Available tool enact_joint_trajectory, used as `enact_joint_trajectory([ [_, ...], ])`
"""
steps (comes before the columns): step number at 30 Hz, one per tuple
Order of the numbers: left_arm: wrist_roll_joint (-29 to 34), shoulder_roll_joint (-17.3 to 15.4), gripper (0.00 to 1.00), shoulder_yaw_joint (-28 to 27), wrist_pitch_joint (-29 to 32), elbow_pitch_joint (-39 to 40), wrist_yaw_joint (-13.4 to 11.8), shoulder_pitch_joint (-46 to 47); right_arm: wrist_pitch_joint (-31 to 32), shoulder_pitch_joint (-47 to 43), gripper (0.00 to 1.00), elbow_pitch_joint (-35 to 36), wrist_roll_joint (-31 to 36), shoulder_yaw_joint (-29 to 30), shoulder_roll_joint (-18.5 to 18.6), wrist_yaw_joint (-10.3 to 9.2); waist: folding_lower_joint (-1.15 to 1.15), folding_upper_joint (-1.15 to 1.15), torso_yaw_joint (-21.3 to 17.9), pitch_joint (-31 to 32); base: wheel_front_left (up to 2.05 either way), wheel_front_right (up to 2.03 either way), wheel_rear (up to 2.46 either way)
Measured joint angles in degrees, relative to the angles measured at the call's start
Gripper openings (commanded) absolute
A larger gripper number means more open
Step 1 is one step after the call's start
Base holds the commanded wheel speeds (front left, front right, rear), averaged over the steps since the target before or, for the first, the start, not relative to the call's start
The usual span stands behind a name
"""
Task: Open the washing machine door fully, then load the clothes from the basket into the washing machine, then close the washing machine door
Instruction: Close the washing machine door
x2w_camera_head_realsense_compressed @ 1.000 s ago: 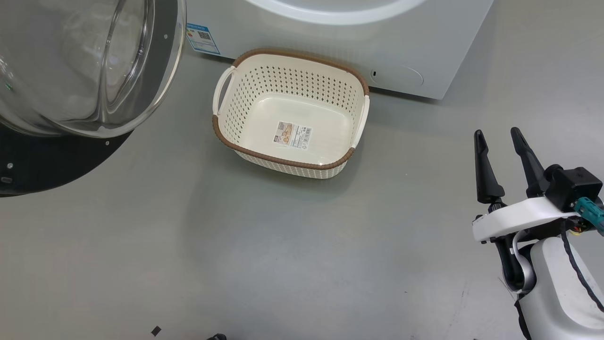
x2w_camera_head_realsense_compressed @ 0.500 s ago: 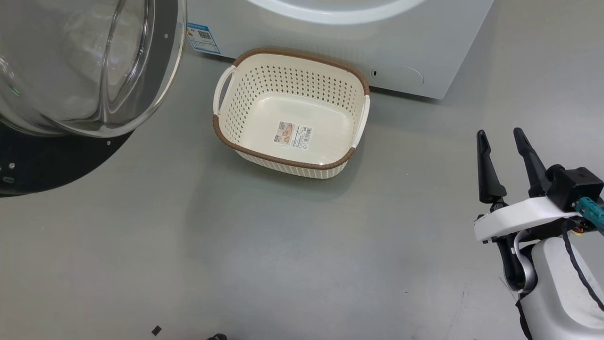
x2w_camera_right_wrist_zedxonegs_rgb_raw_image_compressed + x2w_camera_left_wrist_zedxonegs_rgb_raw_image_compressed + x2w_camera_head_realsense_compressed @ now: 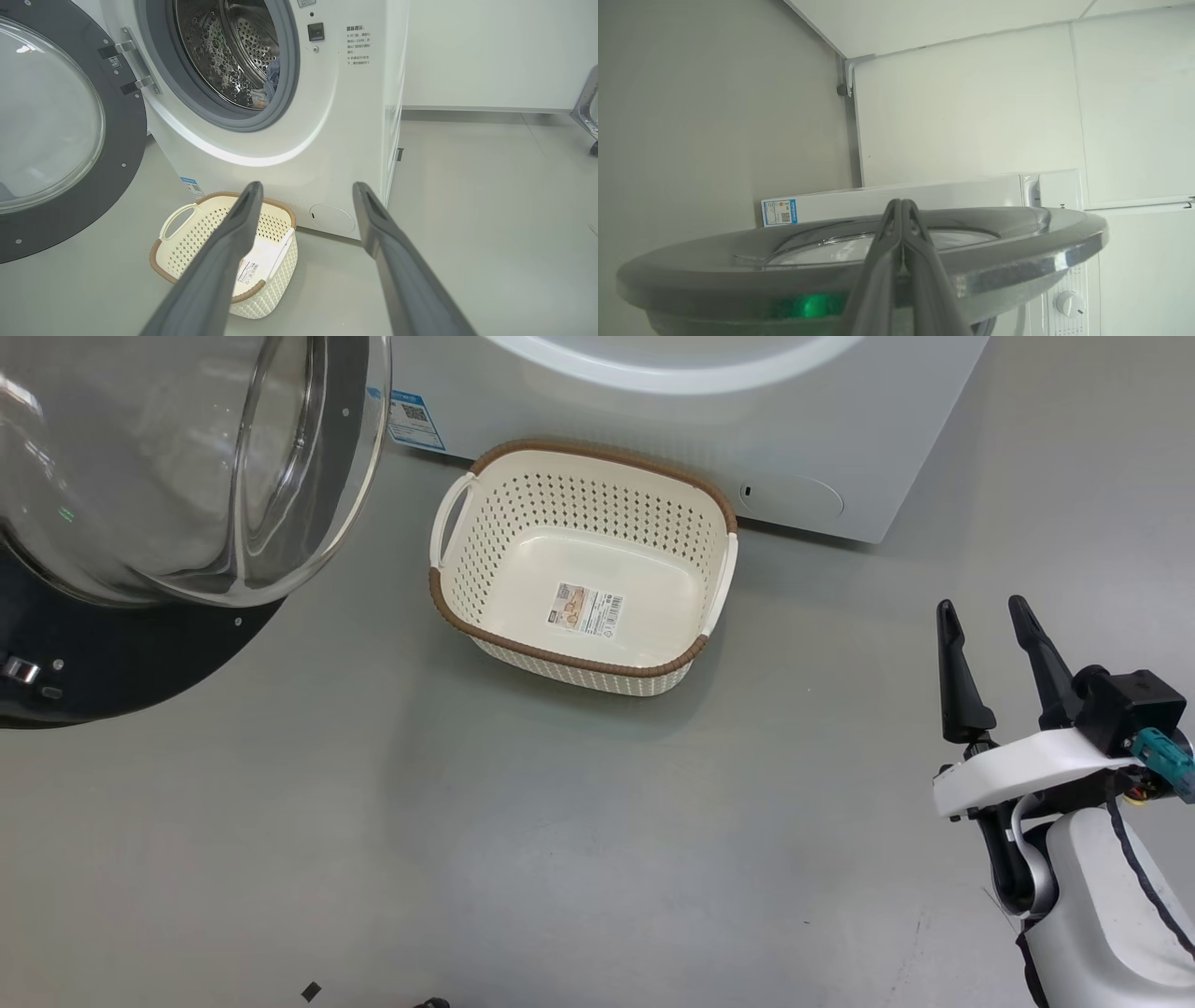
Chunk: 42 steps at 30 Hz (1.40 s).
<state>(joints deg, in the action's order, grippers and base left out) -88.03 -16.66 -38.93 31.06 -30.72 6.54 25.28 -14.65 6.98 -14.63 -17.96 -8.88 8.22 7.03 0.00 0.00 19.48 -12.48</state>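
- Found the right claw (image 3: pixel 982 605) open, its two dark fingers spread wide and gripping nothing, held up over the grey floor (image 3: pixel 560 849) at the near right.
- Saw, along that claw's fingers in its own wrist view, the basket (image 3: pixel 205 233) and the lower front of the washer (image 3: pixel 336 116), both well apart from the fingertips.
- Found the left claw (image 3: pixel 901 204) closed, fingers pressed together with nothing between them, tips lying in front of the rim of the door (image 3: pixel 1017 261); could not tell whether touching it.
- Saw the door swung open at the far left, a wide black ring around domed clear glass, hung on two metal hinges (image 3: pixel 133 65) at the left of the round opening.
- Found the basket upright on the floor just in front of the washer, between the door and the right claw, with a label sticker (image 3: pixel 585 608) on its bare bottom.
- Made out the clothes (image 3: pixel 271 77) as a bit of blue fabric low inside the steel drum (image 3: pixel 224 46), behind the grey seal.
- Noted a small blue label (image 3: pixel 411 418) at the washer's lower left and a round flap (image 3: pixel 794 497) at its lower right, just past the basket's far corners.
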Motion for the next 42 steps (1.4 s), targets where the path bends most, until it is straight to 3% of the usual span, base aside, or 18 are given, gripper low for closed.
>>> enact_joint_trajectory([
  [17,-7.83,4.03,0.00,0.41,10.84,1.66,0.07,-0.02,0.00,-0.01,1.00,-0.83,-0.69,-0.31,-0.16,-0.01,0.00,0.00,0.38,-0.02,0.00,0.00,0.00],
  [32,-12.12,6.99,0.00,4.13,21.89,5.92,0.22,-0.94,0.00,-0.03,1.00,-1.78,-1.44,-0.64,-1.14,-0.01,0.00,0.00,0.68,1.12,0.00,0.00,0.00],
  [42,-14.19,8.79,0.00,9.57,29.98,9.98,0.23,-3.29,0.00,-0.03,1.00,-2.31,-1.82,-0.66,-1.56,-0.01,0.00,0.00,-0.17,1.67,0.00,0.00,0.00],
])
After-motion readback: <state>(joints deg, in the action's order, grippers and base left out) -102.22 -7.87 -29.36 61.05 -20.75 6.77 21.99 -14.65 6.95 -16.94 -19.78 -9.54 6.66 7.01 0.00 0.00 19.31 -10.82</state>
